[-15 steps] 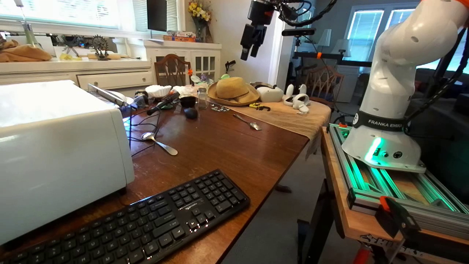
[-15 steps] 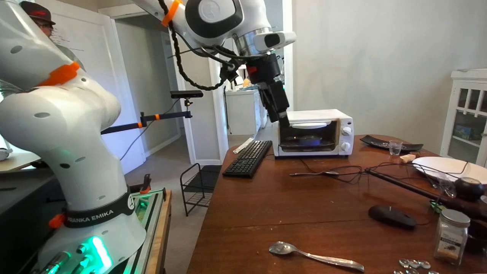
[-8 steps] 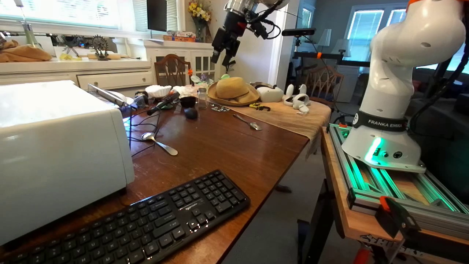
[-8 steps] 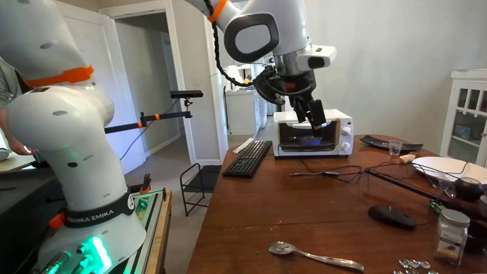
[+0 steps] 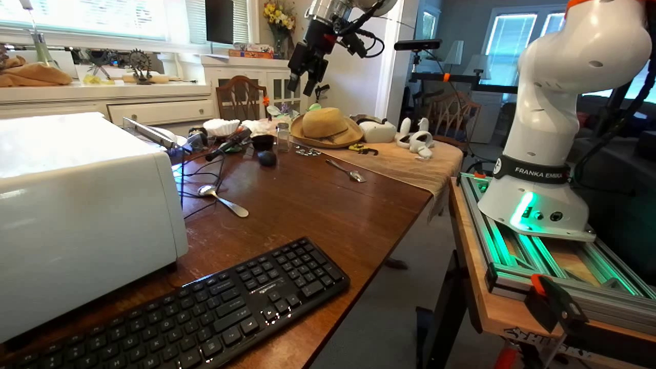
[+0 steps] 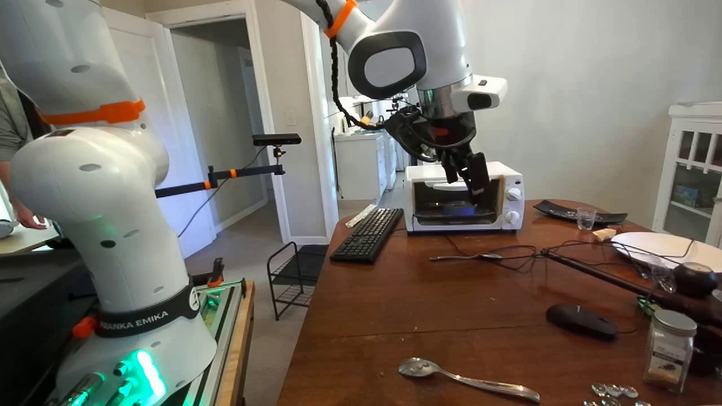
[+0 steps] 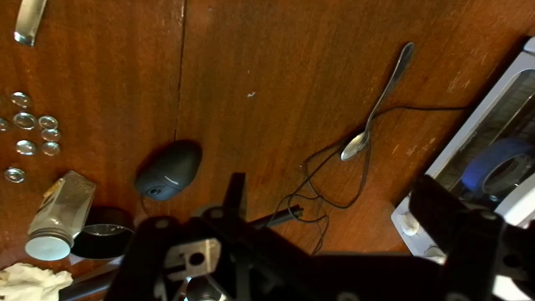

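Note:
My gripper [image 5: 301, 87] hangs open above the wooden table, with nothing between its fingers. In the wrist view its dark fingers [image 7: 236, 190] stand wide apart. Below them lie a silver spoon [image 7: 354, 146] and a tangle of black cable [image 7: 322, 198]. The white toaster oven [image 6: 512, 211] has a blue ring-shaped thing [image 7: 480, 167] inside, seen through its front. In an exterior view the gripper [image 6: 465, 183] overlaps the oven front but appears nearer the camera. A black mouse [image 7: 171, 171] rests on the table, apart from the gripper.
A black keyboard [image 5: 220, 307] lies beside the oven. Another spoon [image 6: 479, 384], glass beads [image 7: 25, 121] and a spice jar [image 6: 670, 352] are on the table. A straw hat [image 5: 325, 125], a white headset [image 5: 376, 130], a white plate [image 6: 665, 248] and a dark rod [image 6: 598, 273] stand farther off.
My arm has swung over the table, leftward and slightly lower in an exterior view, most of it in the first half second. The gripper has stayed open. The objects on the table have not moved.

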### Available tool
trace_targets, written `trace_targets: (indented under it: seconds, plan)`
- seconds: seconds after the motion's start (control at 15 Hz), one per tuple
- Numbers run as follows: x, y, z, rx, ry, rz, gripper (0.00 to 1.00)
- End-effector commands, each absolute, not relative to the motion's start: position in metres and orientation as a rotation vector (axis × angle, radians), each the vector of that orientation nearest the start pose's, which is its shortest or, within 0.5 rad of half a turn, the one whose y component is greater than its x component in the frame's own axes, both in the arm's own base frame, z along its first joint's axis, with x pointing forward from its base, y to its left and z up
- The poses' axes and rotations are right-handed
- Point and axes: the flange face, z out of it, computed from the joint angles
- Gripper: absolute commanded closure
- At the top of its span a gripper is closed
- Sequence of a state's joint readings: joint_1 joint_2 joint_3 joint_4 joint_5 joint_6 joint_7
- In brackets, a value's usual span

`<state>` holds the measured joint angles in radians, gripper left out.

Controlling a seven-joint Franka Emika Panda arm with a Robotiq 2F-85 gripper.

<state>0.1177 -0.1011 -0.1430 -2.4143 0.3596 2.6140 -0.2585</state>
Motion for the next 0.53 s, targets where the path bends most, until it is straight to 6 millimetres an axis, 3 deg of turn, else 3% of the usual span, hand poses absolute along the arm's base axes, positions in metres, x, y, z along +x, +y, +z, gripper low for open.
trace_targets:
  seconds: [0.0, 0.47]
  plan:
    - [0.548, -0.004, 0.357, -2.833, 0.001, -0.41, 0.0]
    - [0.624, 0.041, 0.295, -2.618, -0.22, -0.21, 0.0]
